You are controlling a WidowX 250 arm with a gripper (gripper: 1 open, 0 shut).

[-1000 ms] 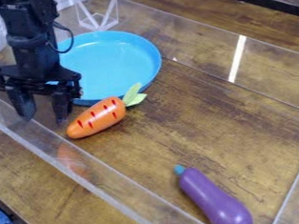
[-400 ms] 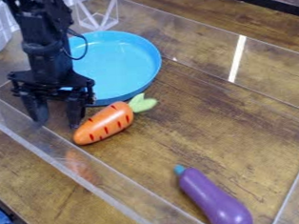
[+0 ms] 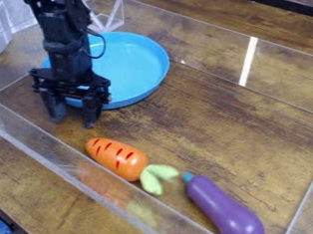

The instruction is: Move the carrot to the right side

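Note:
The small orange carrot (image 3: 118, 157) with dark grooves lies on the wooden table (image 3: 226, 115), its light green leaves (image 3: 160, 177) pointing toward the lower right, close to the purple eggplant (image 3: 225, 210). My black gripper (image 3: 73, 113) hangs above and to the upper left of the carrot, apart from it, at the near edge of the blue plate (image 3: 140, 60). Its fingers point down, spread open, with nothing between them.
A clear plastic wall (image 3: 69, 164) runs along the near left edge, just beside the carrot. The blue plate sits at the back left. A bright glare streak (image 3: 249, 58) lies on the wood at the right.
The carrot has moved down and right, from beside the plate to near the eggplant, and turned so its leaves point lower right. The gripper shifted right and stands apart from it.

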